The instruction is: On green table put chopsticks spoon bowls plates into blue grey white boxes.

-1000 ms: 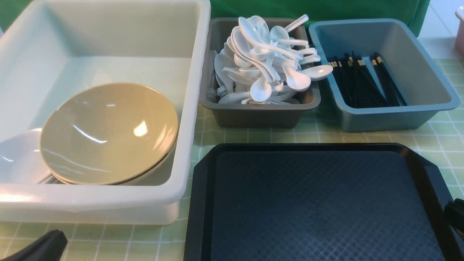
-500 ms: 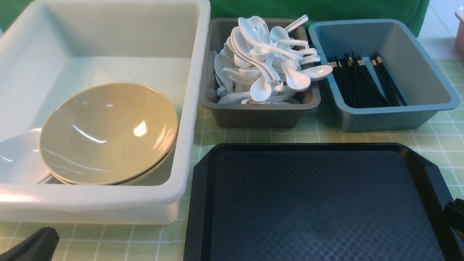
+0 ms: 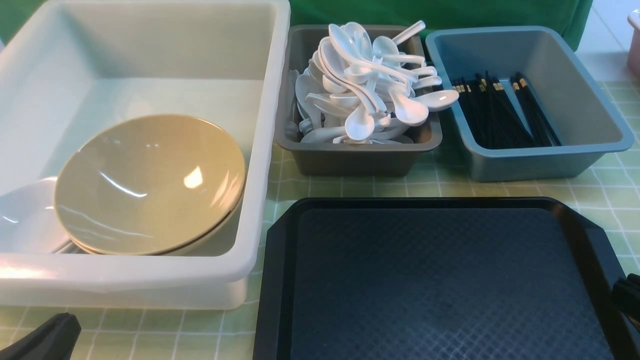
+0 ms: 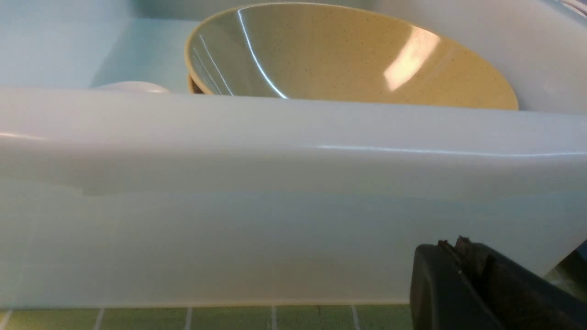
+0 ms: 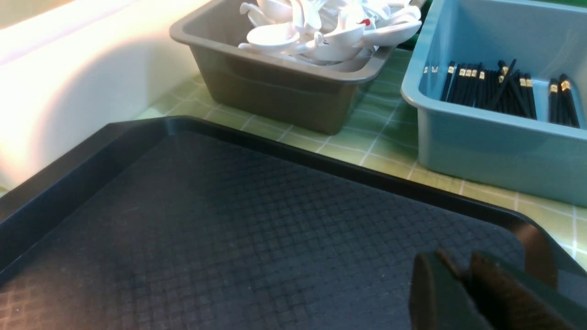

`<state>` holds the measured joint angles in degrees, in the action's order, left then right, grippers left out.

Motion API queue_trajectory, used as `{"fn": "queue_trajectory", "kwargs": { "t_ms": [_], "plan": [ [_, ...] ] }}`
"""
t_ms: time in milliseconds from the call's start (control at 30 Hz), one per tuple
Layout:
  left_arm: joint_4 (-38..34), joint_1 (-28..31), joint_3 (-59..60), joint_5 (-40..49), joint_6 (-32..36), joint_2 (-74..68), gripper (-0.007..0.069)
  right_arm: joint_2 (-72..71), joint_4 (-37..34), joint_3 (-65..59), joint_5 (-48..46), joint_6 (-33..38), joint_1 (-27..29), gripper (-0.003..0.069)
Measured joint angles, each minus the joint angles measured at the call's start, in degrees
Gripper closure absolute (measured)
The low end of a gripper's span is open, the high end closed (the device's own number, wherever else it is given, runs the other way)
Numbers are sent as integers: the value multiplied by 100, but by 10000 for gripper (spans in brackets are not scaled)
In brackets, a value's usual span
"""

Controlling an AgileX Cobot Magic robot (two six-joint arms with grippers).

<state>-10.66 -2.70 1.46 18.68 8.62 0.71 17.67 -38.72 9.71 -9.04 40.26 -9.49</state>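
Both grippers idling low w/ nothing held, left gripper (image 4: 463, 275) pinched tight, right gripper (image 5: 461, 293) nearly closed; bowls (image 3: 150, 182) sitting in white box (image 3: 150, 280), spoons (image 3: 367, 85) in grey, chopsticks (image 3: 500, 110) in blue, so I'm judging sorting done, next move just parking arms.

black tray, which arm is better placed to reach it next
Right: the right fingers hang over the black tray's near corner; the left fingers sit off it, before the white tub.
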Motion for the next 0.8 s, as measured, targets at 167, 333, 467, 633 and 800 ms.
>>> {"fn": "queue_trajectory", "kwargs": {
  "t_ms": [167, 333, 467, 633, 800],
  "plan": [
    [0, 0, 0, 0, 0, 0, 626, -450, 70, 0, 3, 59, 0, 549],
    [0, 0, 0, 0, 0, 0, 626, -1323, 678, -18, -5, 359, 198, 546],
    [0, 0, 0, 0, 0, 0, 626, -1784, 1461, -269, -206, -237, 599, 540],
    [5, 0, 0, 0, 0, 0, 626, -1823, 2115, -769, -425, -1430, 1109, 536],
    [5, 0, 0, 0, 0, 0, 626, -1823, 2747, -1027, -649, -1812, 1417, 529]
  ]
}}
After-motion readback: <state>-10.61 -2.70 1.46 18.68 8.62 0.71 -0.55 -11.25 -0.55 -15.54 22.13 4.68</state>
